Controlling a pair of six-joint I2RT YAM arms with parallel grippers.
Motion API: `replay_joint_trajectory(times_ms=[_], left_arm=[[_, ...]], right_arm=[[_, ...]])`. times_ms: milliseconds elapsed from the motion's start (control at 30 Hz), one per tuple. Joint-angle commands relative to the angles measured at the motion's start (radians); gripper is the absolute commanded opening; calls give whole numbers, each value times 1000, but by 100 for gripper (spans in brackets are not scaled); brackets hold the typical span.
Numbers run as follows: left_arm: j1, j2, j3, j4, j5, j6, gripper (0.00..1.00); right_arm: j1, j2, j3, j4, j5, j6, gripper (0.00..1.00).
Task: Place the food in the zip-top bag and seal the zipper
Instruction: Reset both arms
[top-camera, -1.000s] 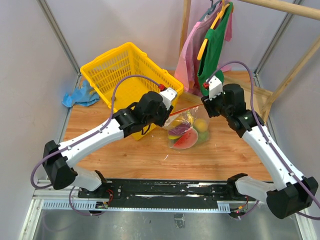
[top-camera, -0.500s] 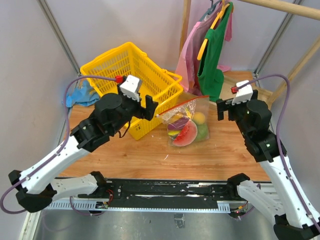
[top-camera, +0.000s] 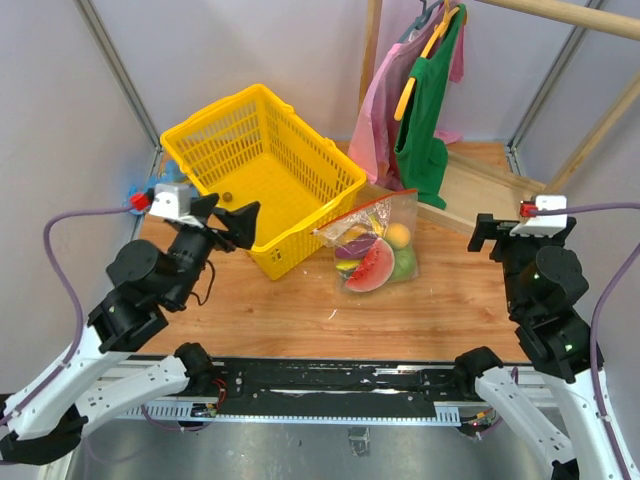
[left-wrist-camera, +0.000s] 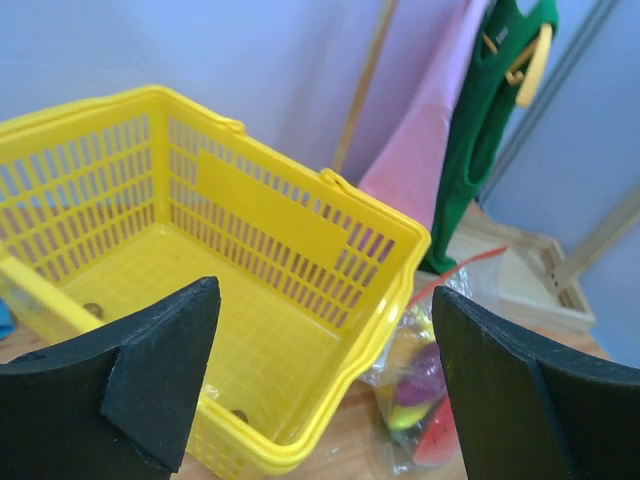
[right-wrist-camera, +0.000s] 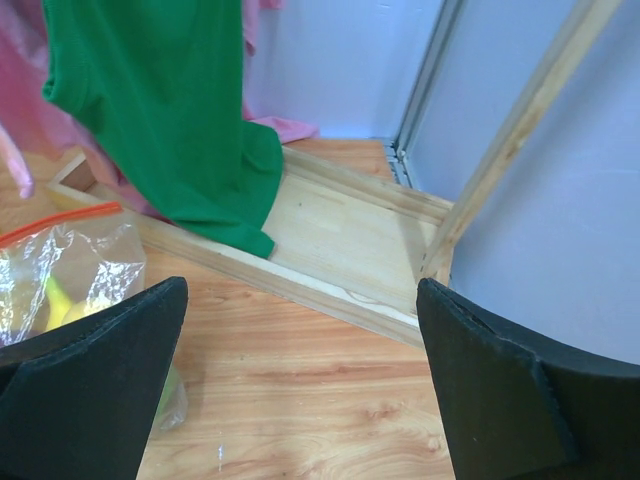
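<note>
Left wrist: bag (left-wrist-camera: 418, 385) beyond pincer (left-wrist-camera: 322, 297) (apart)

place: robot lab test cell | walls: plain grey panels (top-camera: 250, 40) behind yellow basket (top-camera: 305, 218) | mount: metal rail (top-camera: 300, 412) in front of basket | props: hung clothes (top-camera: 425, 110) right of basket
</note>
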Motion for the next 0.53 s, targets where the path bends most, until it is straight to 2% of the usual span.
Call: replay_joint_trajectory(times_ms=[0, 200, 500], left_arm=[[2, -124, -63, 119, -199, 4, 91], [2, -219, -120, 154, -264, 28, 96], [2, -207, -114, 110, -269, 25, 97]], right_arm=[[-9, -30, 15, -29, 101, 33, 98], [-9, -52, 15, -47, 100, 46, 98], [-9, -43, 16, -40, 61, 52, 99]])
